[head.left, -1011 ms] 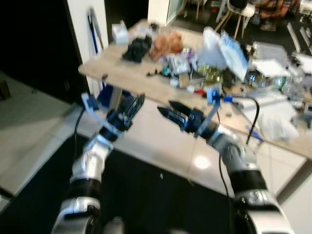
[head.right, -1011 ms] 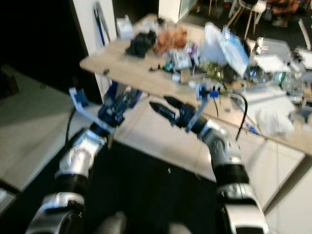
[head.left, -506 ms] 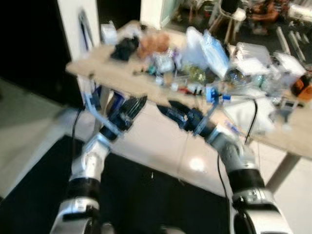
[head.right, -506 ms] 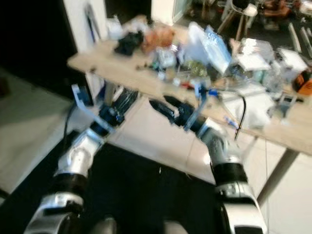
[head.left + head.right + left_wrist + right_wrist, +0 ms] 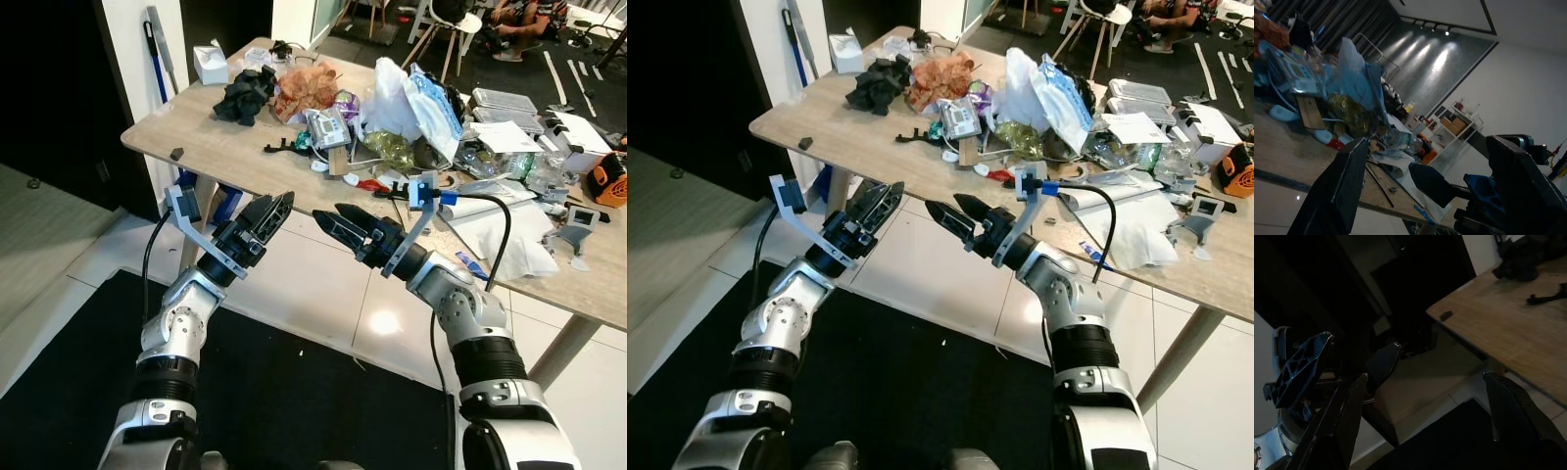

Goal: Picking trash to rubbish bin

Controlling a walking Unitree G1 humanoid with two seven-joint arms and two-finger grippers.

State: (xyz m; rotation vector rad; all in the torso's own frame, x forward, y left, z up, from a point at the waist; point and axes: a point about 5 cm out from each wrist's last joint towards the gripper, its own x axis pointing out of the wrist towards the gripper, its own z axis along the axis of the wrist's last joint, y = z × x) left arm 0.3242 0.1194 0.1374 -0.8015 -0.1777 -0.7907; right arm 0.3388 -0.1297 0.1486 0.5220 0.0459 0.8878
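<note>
A wooden table carries a heap of clutter: a black cloth, a crumpled orange-brown wad, clear and blue plastic bags and white crumpled paper. Both arms are raised in front of the table's near edge, below its top. My left gripper is open and holds nothing, its fingers spread wide. My right gripper is also open and holds nothing, pointing toward the left one. About a hand's width separates the two, and neither touches the table or any item.
A tissue box stands at the table's far left corner and a small black piece lies near its left edge. An orange tool sits far right. A black mat covers the floor below me. Chairs stand behind the table.
The camera has swung and the picture has sharpened, so the table sits differently in view. Both arms keep the same raised pose with open fingers.
</note>
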